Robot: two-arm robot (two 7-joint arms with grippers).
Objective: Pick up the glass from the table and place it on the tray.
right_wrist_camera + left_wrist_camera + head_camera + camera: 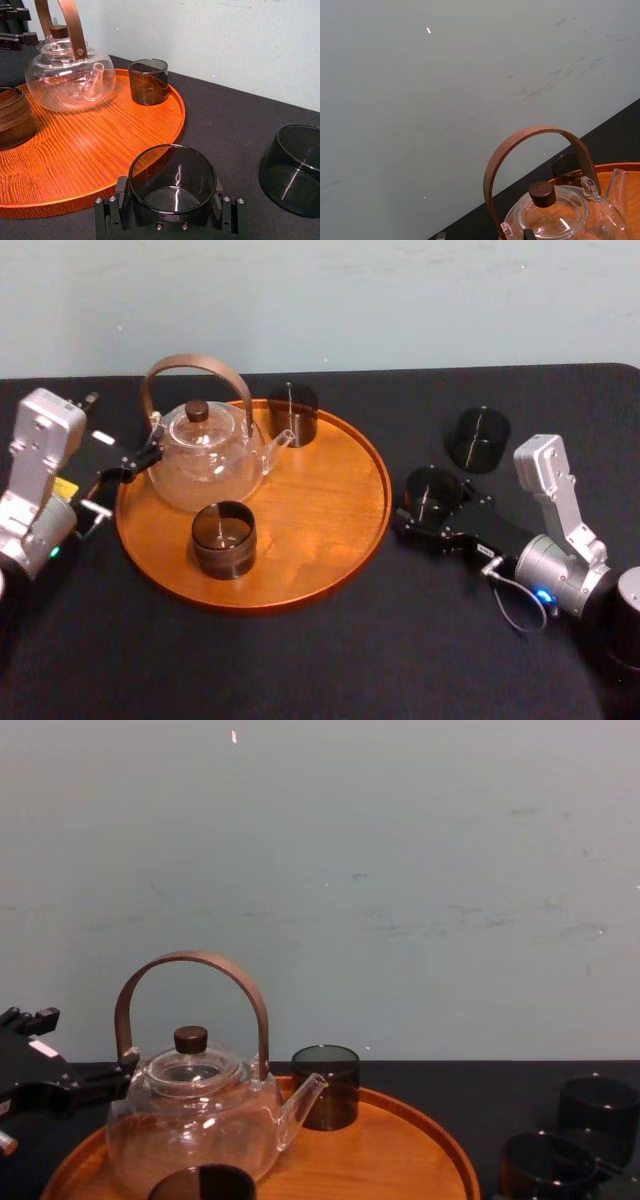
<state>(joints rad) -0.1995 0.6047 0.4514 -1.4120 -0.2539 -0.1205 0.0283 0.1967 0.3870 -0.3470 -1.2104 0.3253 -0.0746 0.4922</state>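
Glass [432, 490] is standing on the desk [400, 660] just right of the tray [320, 500], with the right hand [172, 197] open around it.

Its fingers [119, 200] are open on opposite sides of the smoky wall, low down, while the base is resting on the desk. To do this step well, the hand should be closing on the glass and lifting straight up until the base is clearing the raised rim. It should be keeping the glass upright and carrying it toward the bare wood on the tray's right half, away from the teapot [205, 455] and the two cups [223, 538] already there. A second glass [477, 438] is waiting nearby behind it. The left hand [135, 462] is idling beside the teapot handle.
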